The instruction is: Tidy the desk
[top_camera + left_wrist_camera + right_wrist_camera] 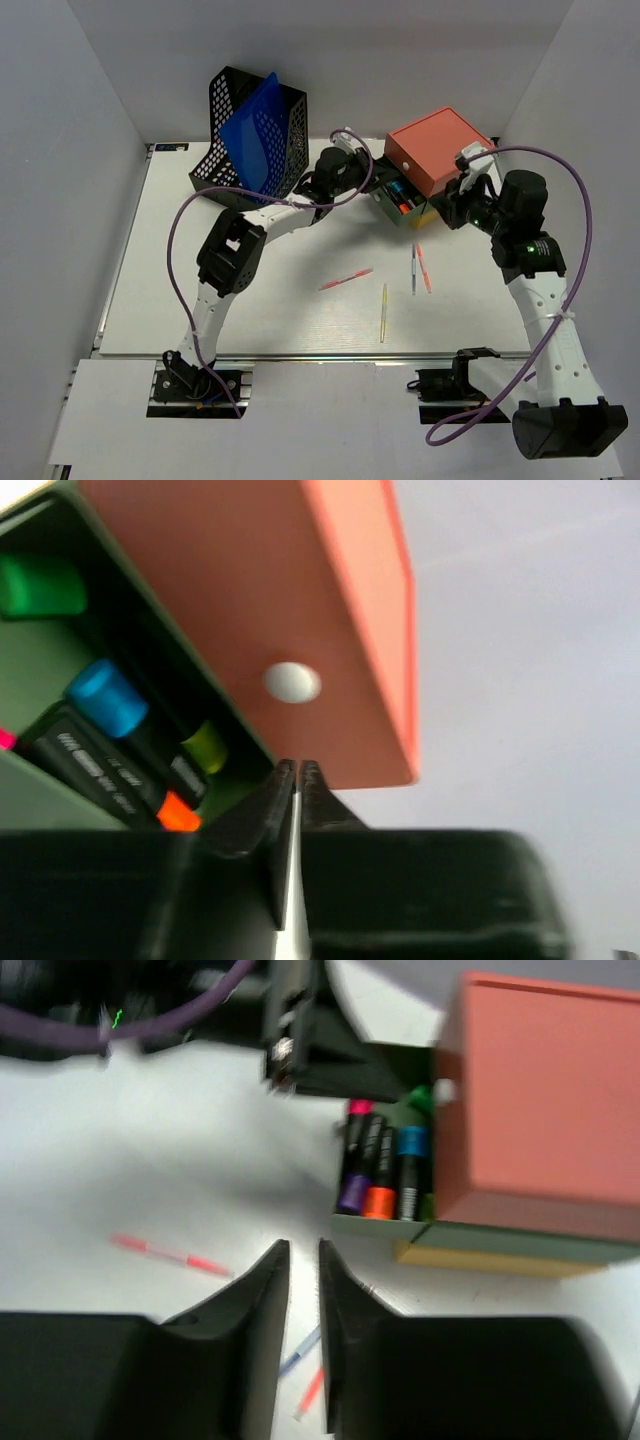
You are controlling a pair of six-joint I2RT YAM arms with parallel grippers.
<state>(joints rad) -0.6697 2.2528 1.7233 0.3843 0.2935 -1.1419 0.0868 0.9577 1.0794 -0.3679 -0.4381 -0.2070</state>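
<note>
You are getting partway: on the desk [250, 320] under the arms, markers [402, 203] are sitting in the drawer [382, 203] by its far edge, and four pens [346, 278] are lying loose mid-desk. Your left claw [297, 768] and right claw [304, 1250] are hanging barely open, empty.

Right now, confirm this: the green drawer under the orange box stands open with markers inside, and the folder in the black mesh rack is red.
Wrong on the colour: the top view shows the folder in the black mesh rack is blue. The green drawer under the orange box does stand open with markers inside.
</note>
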